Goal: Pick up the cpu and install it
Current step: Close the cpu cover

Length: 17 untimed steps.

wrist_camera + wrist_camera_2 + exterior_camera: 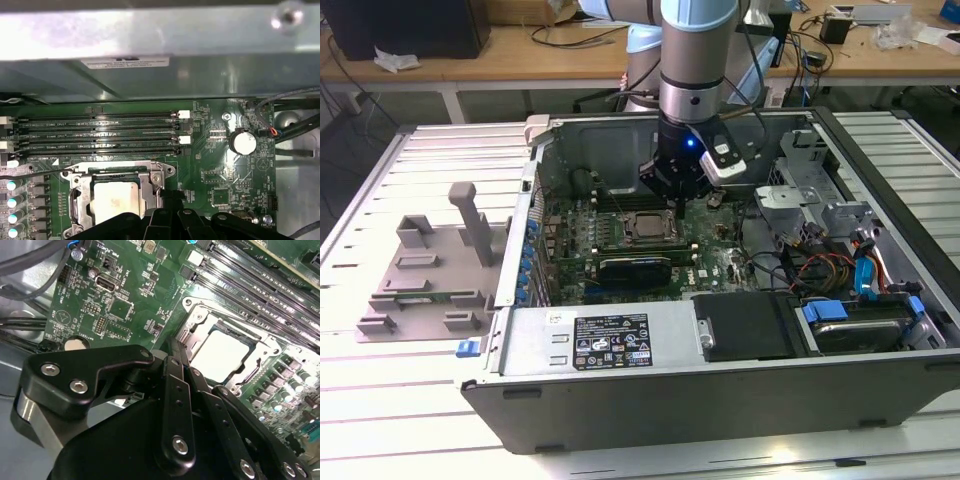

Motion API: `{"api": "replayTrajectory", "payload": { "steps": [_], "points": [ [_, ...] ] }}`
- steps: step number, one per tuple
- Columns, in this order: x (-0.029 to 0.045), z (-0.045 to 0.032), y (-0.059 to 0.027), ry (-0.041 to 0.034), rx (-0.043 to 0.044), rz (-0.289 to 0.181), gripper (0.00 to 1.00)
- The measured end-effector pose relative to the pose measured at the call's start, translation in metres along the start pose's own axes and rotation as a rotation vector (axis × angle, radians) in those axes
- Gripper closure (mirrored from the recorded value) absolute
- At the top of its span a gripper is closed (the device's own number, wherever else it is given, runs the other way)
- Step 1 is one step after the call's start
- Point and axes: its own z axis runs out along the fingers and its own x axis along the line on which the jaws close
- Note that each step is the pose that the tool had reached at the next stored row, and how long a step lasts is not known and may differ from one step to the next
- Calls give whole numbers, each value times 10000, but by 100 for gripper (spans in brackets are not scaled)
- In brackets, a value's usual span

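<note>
In the exterior view, the small flat square cpu [648, 226], pale silver top upward, sits squarely in the dark metal-rimmed socket frame [627, 236], just beside the black jaws. In the second wrist view, the jaws are pinched together and empty, their tips beside the cpu [220, 355]. In the first wrist view, the cpu [116, 200] lies flat next to them.

Exterior view: elevated, looking down into open case [670, 400]. Both wrist views: close over motherboard [120, 285], sharing socket frame [156, 181].

Arm [695, 60] hangs straight down, wrist vertical — gripper [674, 200] points down, black fingers [175, 367] pinched together, empty.
</note>
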Motion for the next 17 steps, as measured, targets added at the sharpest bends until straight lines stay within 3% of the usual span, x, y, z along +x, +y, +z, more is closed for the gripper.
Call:
{"api": "replayTrajectory", "payload": {
  "steps": [5, 17],
  "points": [
    [30, 12, -1, 7, 84, -826, 89],
    [208, 25, -67, 5, 134, -1159, 89]
  ]
}}
